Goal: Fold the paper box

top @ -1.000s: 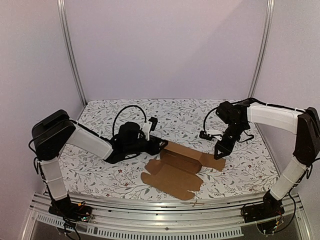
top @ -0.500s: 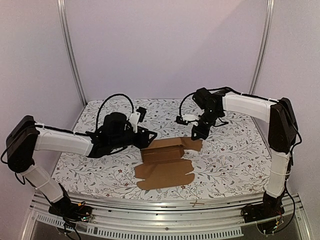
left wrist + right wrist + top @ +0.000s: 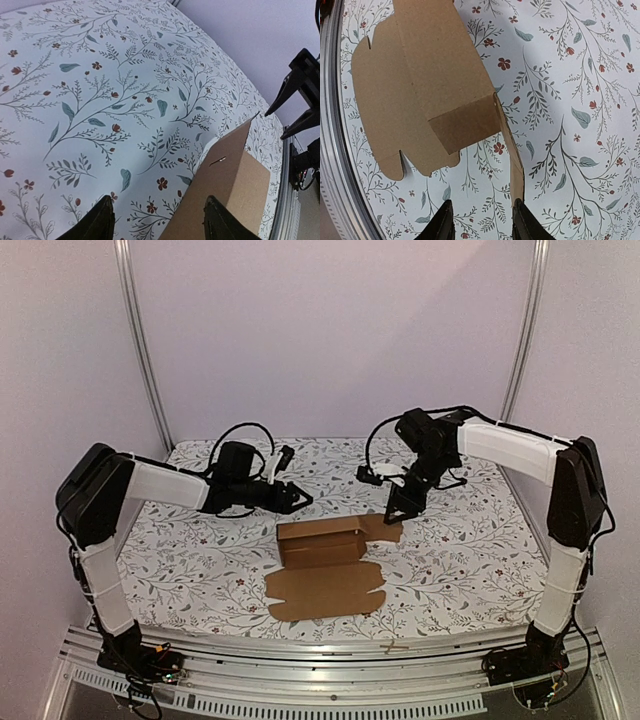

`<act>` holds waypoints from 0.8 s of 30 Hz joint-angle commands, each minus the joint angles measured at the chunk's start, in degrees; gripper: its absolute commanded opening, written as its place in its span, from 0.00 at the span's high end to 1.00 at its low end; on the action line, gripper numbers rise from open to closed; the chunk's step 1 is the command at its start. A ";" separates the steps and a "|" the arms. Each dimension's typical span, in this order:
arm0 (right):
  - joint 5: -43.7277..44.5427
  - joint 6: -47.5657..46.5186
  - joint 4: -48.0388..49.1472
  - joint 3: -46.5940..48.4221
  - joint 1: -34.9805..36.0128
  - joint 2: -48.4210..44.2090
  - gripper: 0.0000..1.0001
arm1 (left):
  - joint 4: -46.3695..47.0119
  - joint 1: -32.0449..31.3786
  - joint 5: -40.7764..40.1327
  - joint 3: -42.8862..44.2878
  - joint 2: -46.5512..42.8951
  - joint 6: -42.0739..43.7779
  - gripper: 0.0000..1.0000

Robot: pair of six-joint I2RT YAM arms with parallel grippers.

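The paper box (image 3: pixel 320 540) is plain brown cardboard in the middle of the table. Its back part is folded up into a low rectangular tube, and a flat panel (image 3: pixel 325 590) with tabs lies in front. My left gripper (image 3: pixel 298 498) hovers open just behind the box's left end. In the left wrist view the box corner (image 3: pixel 225 185) sits by the right finger of the left gripper (image 3: pixel 160 225). My right gripper (image 3: pixel 397 512) is open at the box's right end. In the right wrist view a side flap (image 3: pixel 510 150) stands on edge, reaching the right finger of the right gripper (image 3: pixel 482 222); nothing is clamped.
A floral cloth (image 3: pixel 470 560) covers the table. An aluminium rail (image 3: pixel 330 660) runs along the near edge, with both arm bases on it. Metal frame posts (image 3: pixel 140 350) and pale walls enclose the back and sides.
The box slid left and its raised part squared up. My left gripper drew back from it and opened wider. My right gripper shut, then opened off the side flap.
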 commanded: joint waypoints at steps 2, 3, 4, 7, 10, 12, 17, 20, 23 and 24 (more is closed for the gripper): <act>-6.55 -1.02 -2.38 -2.06 -4.81 -3.17 0.62 | -4.09 -2.10 10.76 7.93 4.34 0.95 0.39; -7.47 -1.24 -2.39 -2.32 -6.02 -3.05 0.62 | -5.82 -2.55 10.77 9.52 4.98 1.89 0.39; -8.33 -1.42 -2.42 -2.47 -7.00 -2.86 0.62 | -7.58 -3.05 10.80 10.59 5.42 3.01 0.39; -10.05 -1.97 -2.38 -2.46 -9.91 -1.93 0.62 | -12.69 -4.40 10.68 13.33 6.73 5.89 0.39; -9.30 -2.13 -1.16 -2.04 -11.65 -0.34 0.62 | -17.81 -5.54 9.53 15.01 8.01 8.43 0.41; -6.26 -0.99 0.93 -2.14 -11.76 0.95 0.63 | -20.23 -6.17 8.27 15.29 8.55 9.60 0.43; -1.86 0.24 3.73 -2.39 -10.92 4.95 0.65 | -19.83 -6.30 7.48 10.50 6.57 9.64 0.47; -0.59 0.11 4.99 -3.29 -9.80 6.03 0.65 | -17.69 -6.45 8.30 7.48 4.07 9.18 0.47; 0.32 -0.13 5.54 -3.92 -8.07 6.82 0.65 | -18.40 -6.65 7.76 6.95 3.19 9.44 0.47; 0.65 -0.22 5.63 -4.10 -7.40 7.00 0.65 | -18.55 -6.78 7.49 6.85 2.98 9.57 0.46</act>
